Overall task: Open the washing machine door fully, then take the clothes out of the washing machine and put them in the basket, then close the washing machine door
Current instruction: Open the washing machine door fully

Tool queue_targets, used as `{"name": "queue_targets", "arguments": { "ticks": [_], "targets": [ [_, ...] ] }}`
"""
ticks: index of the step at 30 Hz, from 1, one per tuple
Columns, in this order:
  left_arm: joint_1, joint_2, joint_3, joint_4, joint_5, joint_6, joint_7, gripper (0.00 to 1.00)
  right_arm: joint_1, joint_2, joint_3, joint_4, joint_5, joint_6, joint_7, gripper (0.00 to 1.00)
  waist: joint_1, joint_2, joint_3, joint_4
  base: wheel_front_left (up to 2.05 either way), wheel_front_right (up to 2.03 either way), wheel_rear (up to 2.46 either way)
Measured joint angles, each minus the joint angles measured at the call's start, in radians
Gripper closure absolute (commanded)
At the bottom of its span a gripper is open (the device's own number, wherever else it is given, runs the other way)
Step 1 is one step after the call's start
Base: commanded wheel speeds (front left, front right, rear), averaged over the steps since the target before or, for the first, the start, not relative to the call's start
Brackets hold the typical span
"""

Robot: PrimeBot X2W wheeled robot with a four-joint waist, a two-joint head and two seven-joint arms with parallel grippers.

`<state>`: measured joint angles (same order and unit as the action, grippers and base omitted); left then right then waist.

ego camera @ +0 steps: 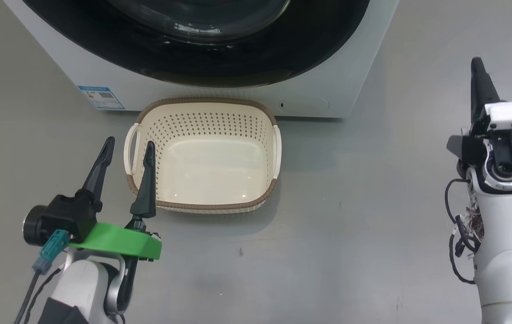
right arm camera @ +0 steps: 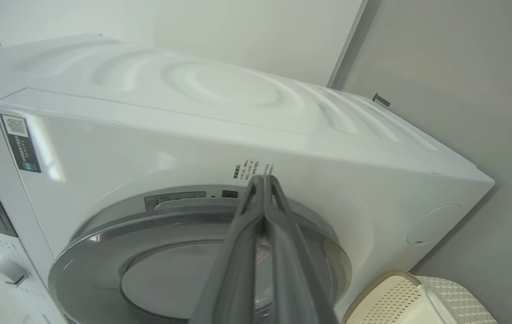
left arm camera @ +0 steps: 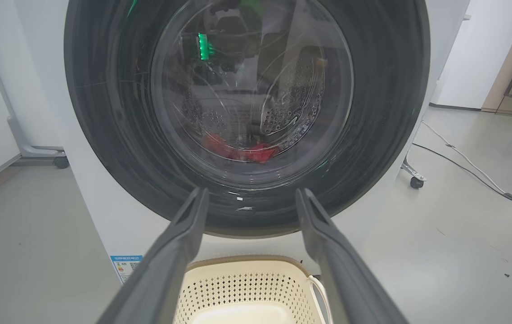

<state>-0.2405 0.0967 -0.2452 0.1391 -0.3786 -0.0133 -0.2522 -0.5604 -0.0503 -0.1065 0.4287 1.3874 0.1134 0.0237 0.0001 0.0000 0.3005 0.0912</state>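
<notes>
Left fingers (ego camera: pixel 147 180) spread, empty, near the basket (ego camera: pixel 206 101); right fingers (ego camera: pixel 481 90) clenched on nothing.
Washing machine door (left arm camera: pixel 103 135) was shut, clothes (left arm camera: pixel 238 150) behind its glass; we judged opening came first: hook its edge, pull.

The large round glossy black door (ego camera: pixel 202 63) was cut off by the head view's top edge. Behind its glass, the crumpled red clothes (left arm camera: pixel 240 150) showed only as a blurred patch.
</notes>
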Motion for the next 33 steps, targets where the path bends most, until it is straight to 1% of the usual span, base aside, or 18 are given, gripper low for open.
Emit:
{"name": "queue_targets", "arguments": {
  "ticks": [9,16,17,29,33],
  "targets": [
    [-0.061,-0.012,0.003,-0.014,0.007,-0.011,0.000,0.00,-0.157,-0.005,-0.003,0.002,0.070,0.000,0.117,1.00,0.0001,0.0000,0.095,0.036,0.00,0.00,0.00],
    [-0.100,-0.021,-0.003,-0.014,0.025,-0.028,0.000,0.00,-0.263,-0.033,0.001,0.020,0.102,-0.003,0.185,1.00,0.0000,0.0000,0.149,0.055,0.00,0.00,0.00],
    [-0.105,-0.023,-0.005,-0.014,0.029,-0.029,0.000,0.00,-0.278,-0.039,0.001,0.024,0.102,-0.011,0.194,1.00,0.0001,0.0000,0.156,0.058,0.00,0.00,0.00],
    [-0.140,-0.043,-0.019,0.010,0.032,-0.050,-0.004,0.00,-0.425,-0.109,0.033,0.084,0.118,-0.048,0.306,1.00,0.0000,0.0000,0.202,0.096,0.00,0.00,0.00],
    [-0.146,-0.046,-0.021,0.016,0.032,-0.055,-0.004,0.00,-0.466,-0.131,0.060,0.101,0.105,-0.071,0.343,1.00,0.0000,0.0000,0.209,0.111,0.00,0.00,0.00]
  ]
}}
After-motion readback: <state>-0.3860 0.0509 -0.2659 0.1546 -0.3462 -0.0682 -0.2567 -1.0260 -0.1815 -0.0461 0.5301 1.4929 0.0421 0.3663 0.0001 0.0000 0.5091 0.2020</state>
